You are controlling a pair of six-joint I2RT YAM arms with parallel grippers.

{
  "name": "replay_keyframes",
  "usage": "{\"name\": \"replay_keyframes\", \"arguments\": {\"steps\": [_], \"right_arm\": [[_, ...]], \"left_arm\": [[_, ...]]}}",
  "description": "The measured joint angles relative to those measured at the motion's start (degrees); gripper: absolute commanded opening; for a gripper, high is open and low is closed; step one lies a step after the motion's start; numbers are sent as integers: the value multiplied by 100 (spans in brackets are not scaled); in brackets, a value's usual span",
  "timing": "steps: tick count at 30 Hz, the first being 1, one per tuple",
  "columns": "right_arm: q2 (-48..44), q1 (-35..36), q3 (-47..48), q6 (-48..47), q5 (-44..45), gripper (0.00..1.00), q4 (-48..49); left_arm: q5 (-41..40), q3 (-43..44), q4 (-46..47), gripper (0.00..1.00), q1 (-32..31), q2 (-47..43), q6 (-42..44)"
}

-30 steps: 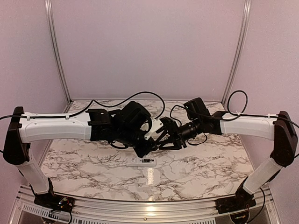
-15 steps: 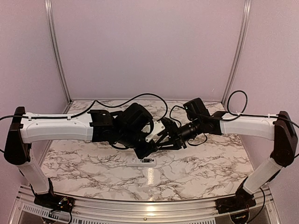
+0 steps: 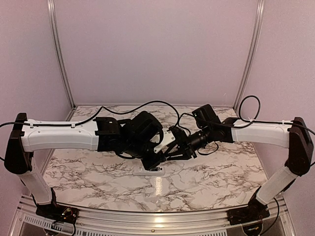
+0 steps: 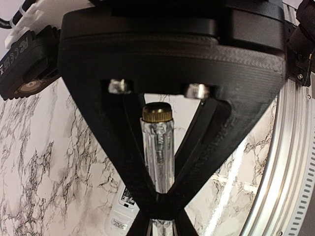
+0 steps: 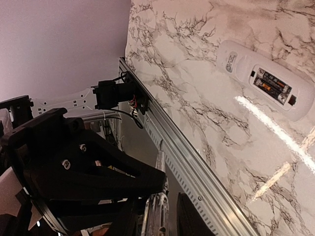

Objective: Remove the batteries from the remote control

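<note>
Occlusion: remote control is partly covered in the overhead view by the left gripper; only its near long edge and part of its body show.
Cut-off: the left wrist view shows one end of the remote at 7 o'clock, behind the finger frame; the tool's lower end runs off the bottom edge.
Left gripper: fingers set narrow and clamped on a clear-handled tool with a brass cap; the handle lies along the gripper's axis, cap toward the wrist.
Right gripper: tips cropped at 6 o'clock in its own view; the tool's clear handle appears between two dark shapes there; grip or gap cannot be told.
Remote position: flat on the marble table, back face up, at 6 o'clock from the meeting grippers; at 2 o'clock in the right wrist view.
Batteries: seated in the open compartment on the remote's back; dark with copper glints; two, side by side.
Writing: a printed panel on the remote's back beside the compartment, seen also in the left wrist view; the text is too small to read.
Marks: compliance-style symbols on a black module at 10 o'clock in the left wrist view; not legible with confidence.
</note>
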Motion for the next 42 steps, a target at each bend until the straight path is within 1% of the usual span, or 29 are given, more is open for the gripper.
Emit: {"name": "replay_keyframes", "arguments": {"steps": [5,9,17,20,22,23,24,27,28,30,33,36,39,42], "right_arm": [[0,26,-39,-35,2,18,-22],[0,42,-48,-68,-2,17,-72],[0,66,-48,-282,-55,0,-203],[0,68,-48,-354,-68,0,-219],[0,68,-46,-380,-72,0,-223],[0,68,-46,-398,-70,0,-225],[0,68,-46,-407,-68,0,-247],[-2,70,-37,-476,-31,0,-363],[-4,70,-35,-507,-15,0,-391],[-20,72,-33,-568,44,0,-468],[-74,74,-15,-664,144,0,-518],[-188,79,-13,-785,269,0,-605],[-352,83,22,-925,391,0,-671],[-527,85,103,-1093,496,0,-699]], "left_arm": [[-57,2,-42,11,-48,17,22],[-105,2,-61,11,-79,28,22],[-186,2,-103,12,-129,35,72],[-225,2,-103,15,-155,35,81],[-280,0,-101,20,-166,35,87],[-313,0,-98,26,-166,35,85],[-374,2,-81,32,-175,35,72],[-562,0,-68,60,-190,35,-13],[-608,0,-66,67,-190,33,11],[-765,-2,-31,74,-190,13,-85],[-968,-98,22,76,-190,-129,-184],[-1062,-243,79,73,-190,-389,-264],[-979,-409,184,71,-190,-691,-308],[-713,-612,313,69,-162,-977,-330]]}}
